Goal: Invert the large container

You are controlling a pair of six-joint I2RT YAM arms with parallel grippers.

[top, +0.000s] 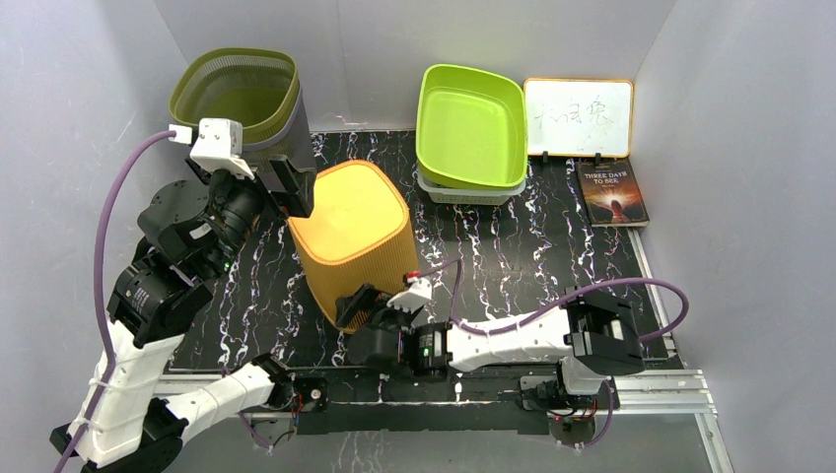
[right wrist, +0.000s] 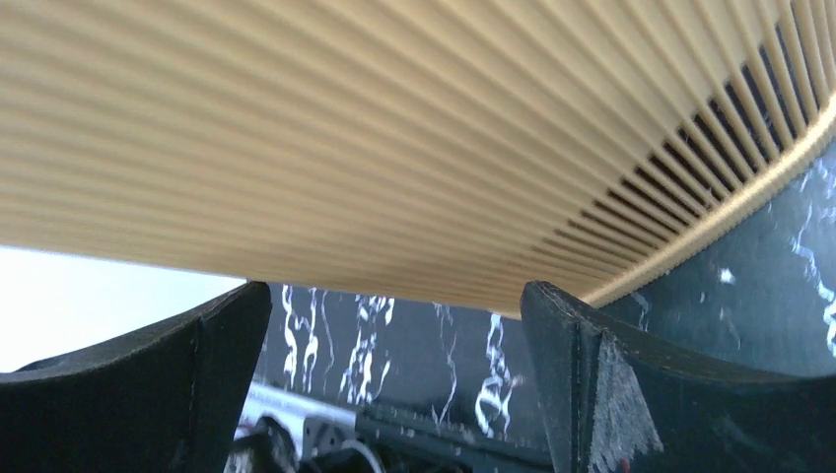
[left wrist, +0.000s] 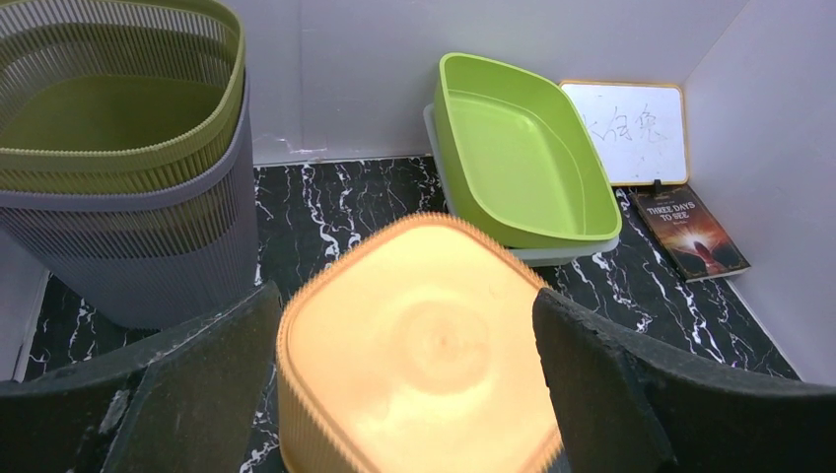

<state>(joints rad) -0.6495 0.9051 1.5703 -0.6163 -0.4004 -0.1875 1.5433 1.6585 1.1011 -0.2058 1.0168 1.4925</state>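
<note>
A large orange ribbed container [top: 355,236] stands mouth down near the middle of a black marble-patterned worktop [top: 513,266], its flat base turned uppermost. The left arm [top: 148,296] reaches in from the left and holds the left jaws over the container's far-left corner. They are released and spread wide, gripping nothing. In the left wrist view the two dark fingers [left wrist: 197,394] frame the pale base [left wrist: 424,345] from either side without touching it.

The right arm [top: 513,340] lies low along the near edge of the worktop, and the right jaws point at the container's near lower rim. They too are parted and grasp nothing. In the right wrist view the slatted wall [right wrist: 394,128] and its rim fill the upper picture, beyond the tips of the separated fingers [right wrist: 611,394].

At the back left corner an olive-green ribbed basket [top: 237,94] sits nested inside a grey one [top: 281,148]. Both are upright, and they stand just behind the left jaws. To the right of centre a lime-green tub [top: 471,123] rests tilted on a pale tray [top: 471,195]. A small whiteboard [top: 578,118] with handwritten marks leans against the back wall, and a dark book [top: 613,194] lies flat just in front of it.
</note>
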